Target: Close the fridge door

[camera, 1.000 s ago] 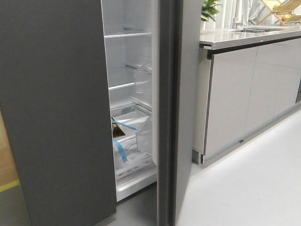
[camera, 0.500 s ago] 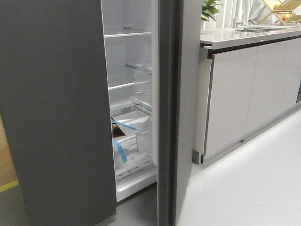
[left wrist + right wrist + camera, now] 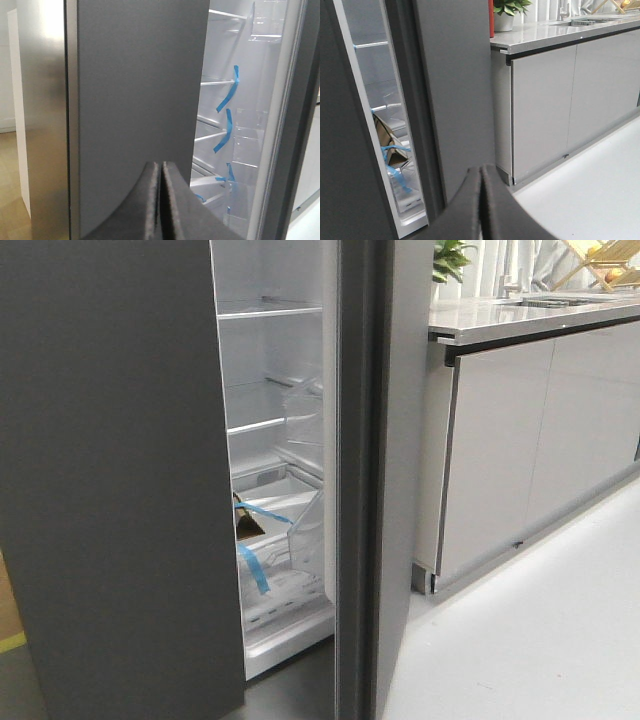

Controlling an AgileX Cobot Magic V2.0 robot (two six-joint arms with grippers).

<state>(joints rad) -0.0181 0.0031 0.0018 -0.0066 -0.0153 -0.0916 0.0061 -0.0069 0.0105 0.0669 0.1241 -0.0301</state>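
Fridge door (image 3: 365, 480) is standing ajar, edge-on, beside the twin dark panel (image 3: 110, 480). Left gripper (image 3: 160, 200) and right gripper (image 3: 481, 200) are both keeping fingers pressed together, gripping nothing.

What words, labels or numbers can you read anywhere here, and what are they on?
None are readable. The fridge door, the other door, the cabinets and the counter show no print. The blue tape strips inside the fridge are plain.

Fridge door (image 3: 385, 490): matte dark grey, white plastic lining, clear plastic bins (image 3: 305, 415). Cabinets (image 3: 500, 450): pale glossy grey. Counter (image 3: 530, 315): polished, reflective. Floor (image 3: 540, 630): smooth, light.
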